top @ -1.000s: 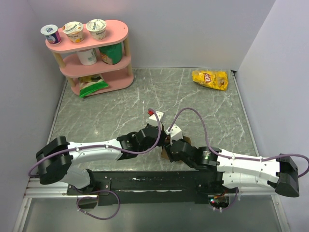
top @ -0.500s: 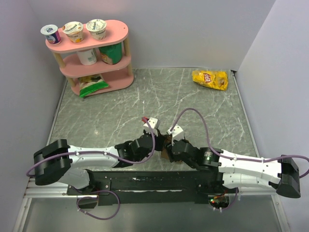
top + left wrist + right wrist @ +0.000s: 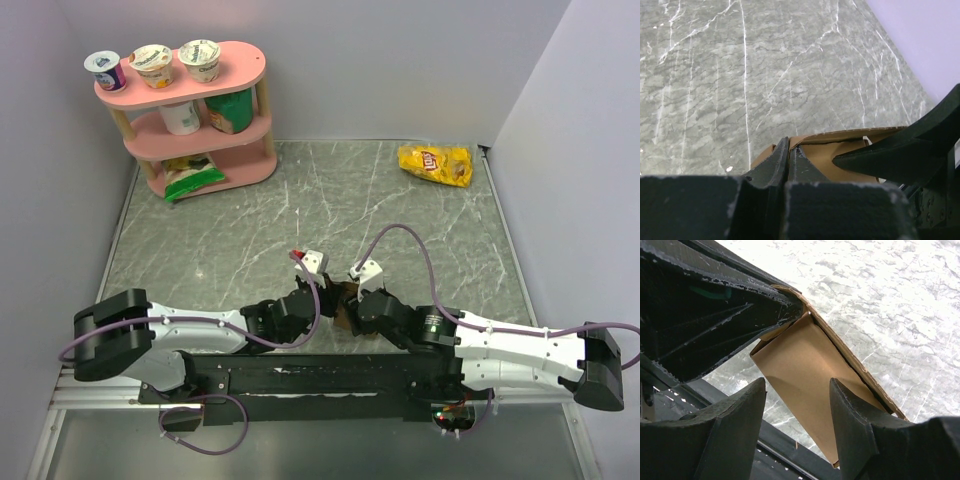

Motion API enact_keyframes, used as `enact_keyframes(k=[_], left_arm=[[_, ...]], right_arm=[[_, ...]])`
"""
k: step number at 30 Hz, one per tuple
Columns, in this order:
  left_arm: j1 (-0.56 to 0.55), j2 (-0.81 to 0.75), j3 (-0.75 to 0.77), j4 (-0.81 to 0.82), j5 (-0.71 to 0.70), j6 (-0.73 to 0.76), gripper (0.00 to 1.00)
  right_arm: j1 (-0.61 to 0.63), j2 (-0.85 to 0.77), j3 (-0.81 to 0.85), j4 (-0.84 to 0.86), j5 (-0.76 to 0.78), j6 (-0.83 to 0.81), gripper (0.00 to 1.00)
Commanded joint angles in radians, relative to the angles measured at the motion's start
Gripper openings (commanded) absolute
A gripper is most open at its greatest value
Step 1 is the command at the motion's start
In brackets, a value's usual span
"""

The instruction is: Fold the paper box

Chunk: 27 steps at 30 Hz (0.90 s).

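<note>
The top view alone takes in the whole table (image 3: 400, 220), grey stone veined with white. A pink 3-tier shelf (image 3: 252, 70) stands at its far left, 3 lidded cups (image 3: 152, 62) sit on the top tier, and a yellow chip bag (image 3: 435, 164) lies at the far right. The left arm (image 3: 190, 325) and right arm (image 3: 510, 345), white shells with black joints, lie low along the near edge and meet at its middle. There only a dark brown scrap of the paper box (image 3: 345, 300) shows between them, and from above neither tool's state can be read.

The left wrist view shows the left tool (image 3: 791, 149) with its 2 black fingers pressed together, tips at the box's upper edge. Whether cardboard is nipped between them is hidden.

The right wrist view shows the right tool (image 3: 797, 382) spread wide, with a flat tan panel of the box tilted between its 2 blunt fingers (image 3: 855, 425). One fingertip sits just beside the panel's edge and the other overlaps it. I cannot tell whether they press on it.

The box is plain unprinted cardboard with a layered, slightly frayed rim. A small folded flap sits at the corner that the left tool touches. The box's lower end is cut off behind the fingers.
</note>
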Motion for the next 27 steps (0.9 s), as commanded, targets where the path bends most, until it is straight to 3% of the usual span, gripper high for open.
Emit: enact_keyframes(k=[1, 13, 20, 27], left_arm=[[-0.03, 0.058, -0.015, -0.102, 0.047, -0.08, 0.01], [-0.082, 0.081, -0.103, -0.03, -0.043, -0.022, 0.01], [-0.09, 0.035, -0.148, 0.053, -0.031, 0.145, 0.01], [-0.107, 0.09, -0.16, 0.105, -0.014, 0.149, 0.01]], right_arm=[[-0.005, -0.005, -0.014, 0.007, 0.009, 0.027, 0.61], [-0.005, -0.048, -0.027, -0.003, 0.013, 0.036, 0.61], [-0.005, -0.077, -0.039, -0.013, 0.016, 0.038, 0.61], [-0.005, -0.083, -0.036, -0.021, 0.016, 0.042, 0.62]])
